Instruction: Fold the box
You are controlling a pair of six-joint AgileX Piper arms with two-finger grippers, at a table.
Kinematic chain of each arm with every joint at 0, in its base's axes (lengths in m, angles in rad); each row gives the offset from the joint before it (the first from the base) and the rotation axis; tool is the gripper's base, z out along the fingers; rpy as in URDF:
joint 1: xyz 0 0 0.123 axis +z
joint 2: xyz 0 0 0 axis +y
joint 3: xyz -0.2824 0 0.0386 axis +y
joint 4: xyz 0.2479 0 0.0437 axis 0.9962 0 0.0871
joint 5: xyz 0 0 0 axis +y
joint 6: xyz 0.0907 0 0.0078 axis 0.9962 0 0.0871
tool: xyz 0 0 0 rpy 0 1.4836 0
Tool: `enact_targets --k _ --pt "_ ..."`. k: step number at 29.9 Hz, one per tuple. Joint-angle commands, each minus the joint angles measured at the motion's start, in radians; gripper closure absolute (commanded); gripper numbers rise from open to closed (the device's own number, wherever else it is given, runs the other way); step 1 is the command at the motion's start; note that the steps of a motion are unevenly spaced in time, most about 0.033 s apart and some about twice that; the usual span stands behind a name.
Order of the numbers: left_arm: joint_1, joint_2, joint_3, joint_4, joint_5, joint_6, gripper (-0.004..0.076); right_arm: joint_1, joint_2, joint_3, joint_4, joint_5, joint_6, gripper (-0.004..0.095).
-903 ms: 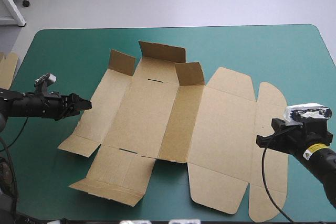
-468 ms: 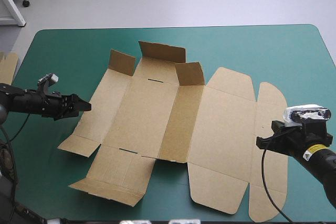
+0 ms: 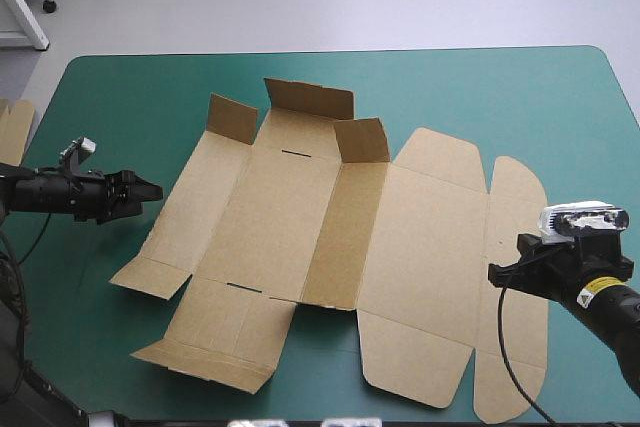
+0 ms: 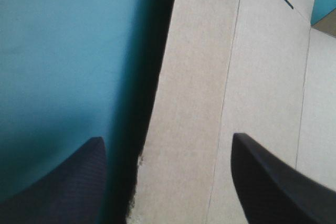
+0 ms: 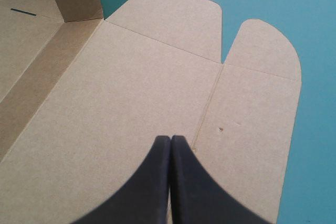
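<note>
Nearest to me, my right fingers (image 5: pixel 170 153) are pressed together into one point and hold nothing. They hover over the broad lid panel (image 5: pixel 121 108) at the right end of the box (image 3: pixel 300 217), just beside the crease that leads out to the rounded tuck flap (image 5: pixel 262 51). The box is a cut brown sheet lying mostly flat in the middle of the desk (image 3: pixel 120 97), with its long axis running left to right. It is no tray yet, and nothing lies on it or in it. At its near left corner, two flaps (image 3: pixel 215 342) curl slightly off the teal-green cover. Farther back on the left, my left fingers (image 3: pixel 145 190) are spread apart and empty, low over the cover, and the sheet lies to their right. In the left wrist view, the box's left edge runs between them and throws a dark shadow, so I judge the left wall panel (image 3: pixel 195 202) sits a little proud of the desk. That panel is the one within easy reach, and my left arm is the nearer arm to it. The coming move turns on sliding one finger under that edge while the other stays above it. On the far side, three flaps (image 3: pixel 310 99) stand upright around the slotted base panel (image 3: pixel 290 182). At the desk's far left edge, a strip of spare board (image 3: pixel 12 132) shows.
</note>
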Motion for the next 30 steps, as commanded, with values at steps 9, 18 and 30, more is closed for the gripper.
enact_targets --k 9,18,30 --pt "-0.011 -0.019 -0.016 -0.069 0.111 0.001 0.0236 -0.003 0.002 -0.035 -0.01 -0.063 -0.004 0.0942" --pt "-0.099 -0.016 -0.016 0.023 0.111 -0.018 0.0236 -0.003 0.002 -0.035 -0.01 -0.066 -0.004 0.0942" --pt "-0.109 -0.016 -0.016 0.064 0.111 -0.041 0.0309 -0.003 0.002 -0.035 -0.01 -0.049 -0.004 0.0942"
